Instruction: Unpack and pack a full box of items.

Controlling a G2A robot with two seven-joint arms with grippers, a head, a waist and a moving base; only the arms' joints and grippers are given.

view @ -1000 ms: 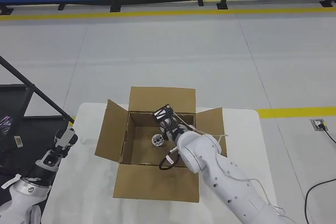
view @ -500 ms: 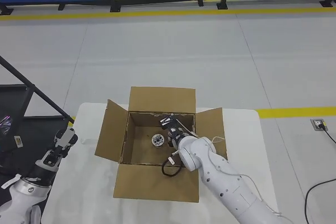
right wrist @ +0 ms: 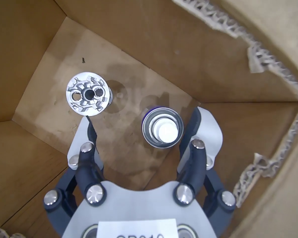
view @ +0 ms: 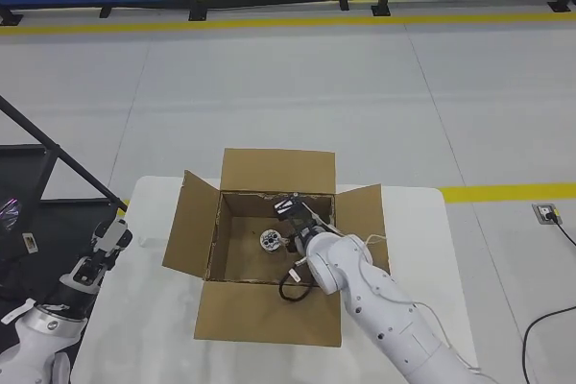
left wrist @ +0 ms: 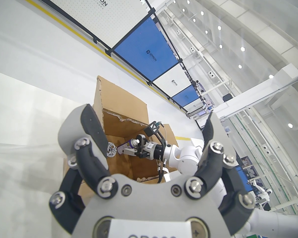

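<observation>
Top view: the right hand is down inside the open box, just beside a metal spool; the left hand hangs at the table edge, well apart.

Left wrist view: its fingers stand apart, empty.

Right wrist view: the right hand's fingers stand apart around a spray can, unclamped; likely a release after packing it; next: open fully, withdraw, leave the can.

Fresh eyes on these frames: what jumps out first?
The open cardboard box on the white table, with the right claw down inside it, open around an upright spray can on the box floor. A silver flanged hub sits beside the can, not touching. The left claw hangs open and empty, clear of the box.
</observation>
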